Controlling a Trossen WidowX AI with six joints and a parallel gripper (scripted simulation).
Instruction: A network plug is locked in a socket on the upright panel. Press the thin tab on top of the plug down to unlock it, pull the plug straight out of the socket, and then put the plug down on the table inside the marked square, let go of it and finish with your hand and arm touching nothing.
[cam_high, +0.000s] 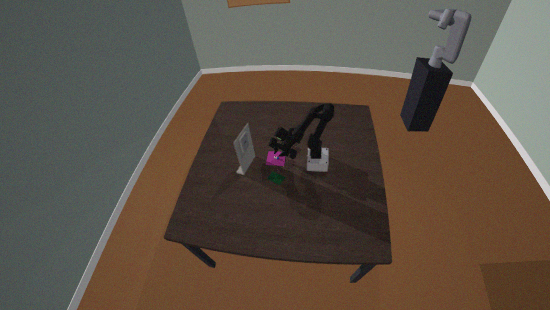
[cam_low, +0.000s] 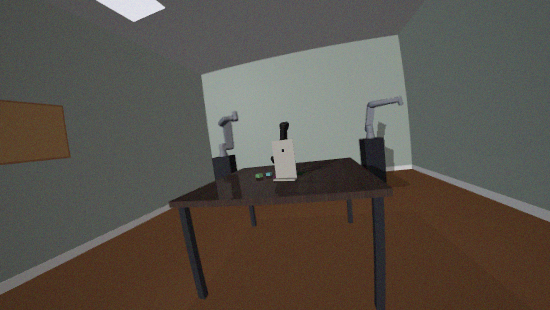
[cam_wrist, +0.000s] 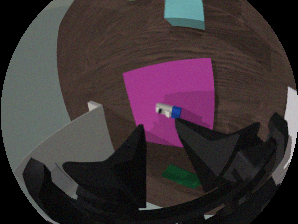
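Observation:
The plug (cam_wrist: 167, 110) (cam_high: 276, 157), pale with a blue end, lies on the magenta marked square (cam_wrist: 197, 75) (cam_high: 270, 162), out of the socket. My gripper (cam_wrist: 158, 124) (cam_high: 278, 151) is open above the square's near part in the wrist view, its fingers apart with nothing held. The plug shows just beyond the fingertips, its blue end close to the right one; whether they touch is not clear. The upright panel (cam_high: 244, 155) (cam_low: 285, 165) (cam_wrist: 92, 140) stands to the left of the gripper in the top view. Its socket (cam_high: 244, 142) shows no plug.
A green patch (cam_high: 276, 177) (cam_wrist: 181, 176) is on the table (cam_high: 225, 215) near the square. A teal block (cam_wrist: 185, 14) (cam_low: 269, 174) stands past the square's far edge in the wrist view. A green block (cam_low: 259, 176) is beside it. The arm's white base (cam_high: 318, 165) is right of the square.

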